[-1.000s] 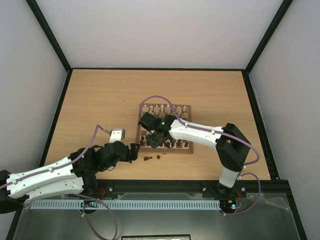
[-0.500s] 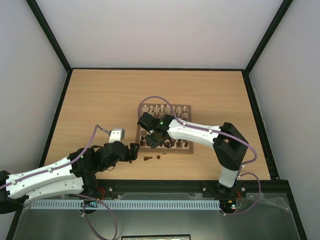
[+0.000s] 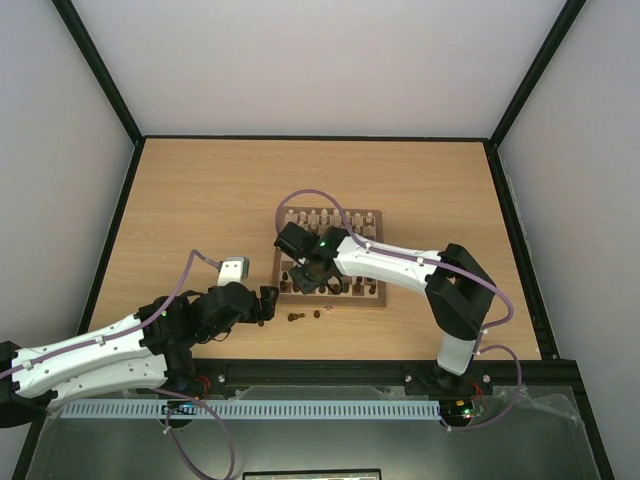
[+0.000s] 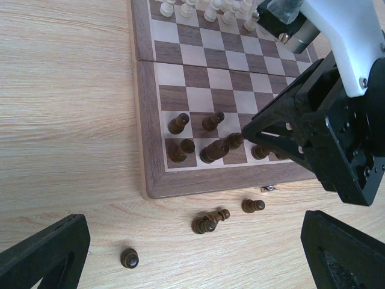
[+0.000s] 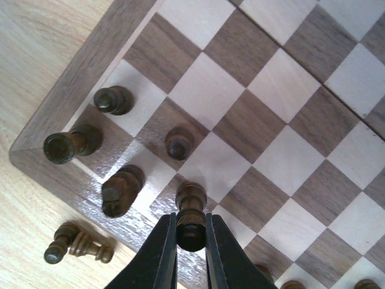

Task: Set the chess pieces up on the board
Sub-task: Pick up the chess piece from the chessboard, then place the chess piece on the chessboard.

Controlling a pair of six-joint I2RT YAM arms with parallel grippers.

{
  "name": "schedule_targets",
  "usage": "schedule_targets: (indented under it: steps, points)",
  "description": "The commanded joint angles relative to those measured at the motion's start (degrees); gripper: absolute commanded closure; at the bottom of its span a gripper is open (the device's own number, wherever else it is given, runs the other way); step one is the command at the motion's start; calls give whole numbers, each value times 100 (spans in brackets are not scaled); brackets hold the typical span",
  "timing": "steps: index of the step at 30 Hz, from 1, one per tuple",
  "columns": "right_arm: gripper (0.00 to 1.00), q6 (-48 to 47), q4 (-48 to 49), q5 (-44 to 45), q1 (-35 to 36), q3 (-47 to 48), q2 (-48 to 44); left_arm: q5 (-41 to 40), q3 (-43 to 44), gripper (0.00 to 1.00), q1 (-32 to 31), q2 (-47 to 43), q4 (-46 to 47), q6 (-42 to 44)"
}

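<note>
Table (image 3: 200,200) broad, mostly bare wood. Board (image 4: 146,120) sat mid-table, toward near edge. Right arm stretched across board. Right gripper (image 5: 191,232) was clenched on head of dark piece (image 5: 190,201). That piece stood upright on near row, about third square from left corner, long axis running straight up between fingers. Left gripper (image 3: 266,307) gaped wide, holding nothing, just off board's near-left corner. Stray dark pieces (image 4: 204,224), some toppled, lay on table just beside near border, straight ahead of left gripper. Left arm looked nearer for those.
</note>
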Motion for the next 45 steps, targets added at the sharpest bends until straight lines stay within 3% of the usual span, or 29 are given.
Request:
schedule_targets:
  steps: [1,23,30,45]
  points:
    - [91,-77,-261,232,-175,188,-15,-157,159,1,-25,-37,-154,7]
    - [89,191,-132,468,-814,-499,-561,-146,141,1,-22,30,-119,35]
    - [77,206,-92,404,-837,-595,-557,-124,141,1,-18,53,-89,51]
    - [66,241,-227,518,-832,-624,-827,-102,164,1,-27,113,-22,101]
